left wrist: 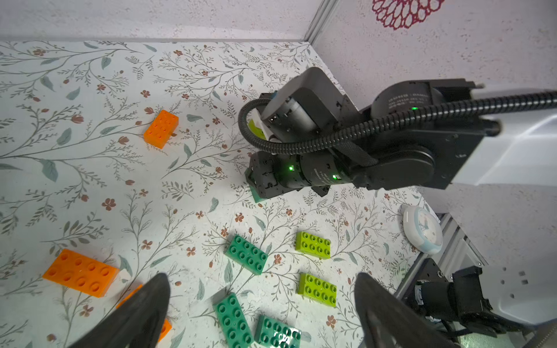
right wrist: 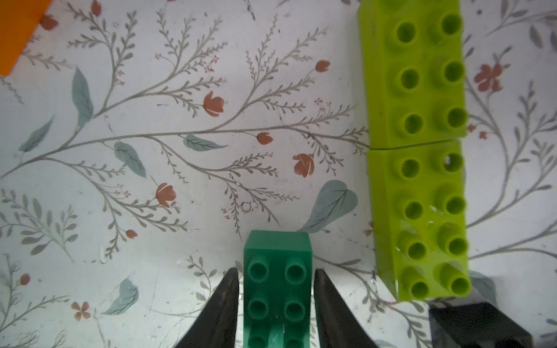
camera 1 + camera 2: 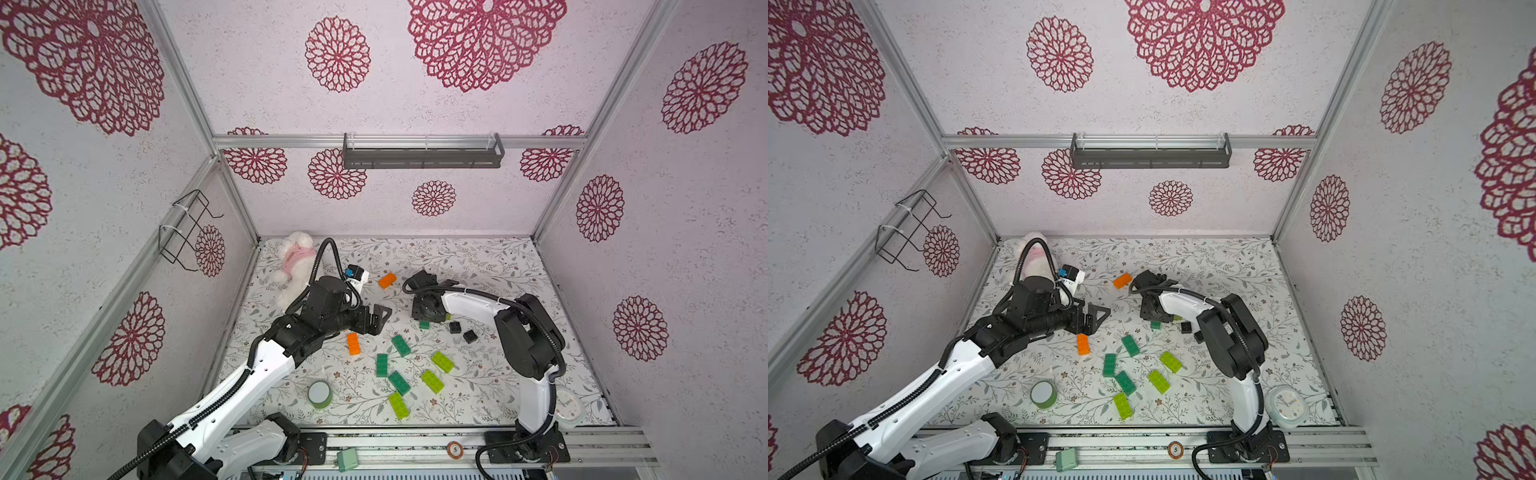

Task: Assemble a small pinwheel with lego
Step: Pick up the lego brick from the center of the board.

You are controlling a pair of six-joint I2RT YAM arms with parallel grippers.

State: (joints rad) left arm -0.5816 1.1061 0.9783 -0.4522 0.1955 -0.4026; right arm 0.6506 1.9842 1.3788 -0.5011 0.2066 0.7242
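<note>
My right gripper [image 2: 275,271] is low over the floral mat, and its fingers straddle the end of a dark green lego brick [image 2: 277,289] with a thin gap on each side. In both top views only a corner of that brick [image 3: 424,325] [image 3: 1155,325] peeks out from under the gripper. Beside it, two lime bricks [image 2: 416,75] lie end to end. Two black bricks [image 3: 455,327] sit just right of the gripper. My left gripper [image 3: 380,318] [image 1: 262,275] hovers wide open and empty above an orange brick [image 3: 353,344]. Another orange brick [image 3: 387,280] lies farther back.
Loose dark green bricks [image 3: 401,345] and lime bricks [image 3: 442,361] are scattered at mid-mat. A green tape roll [image 3: 319,394] stands front left, a plush toy [image 3: 295,262] back left, a round white timer [image 3: 569,409] front right. A mint box [image 3: 347,459] rests on the front rail.
</note>
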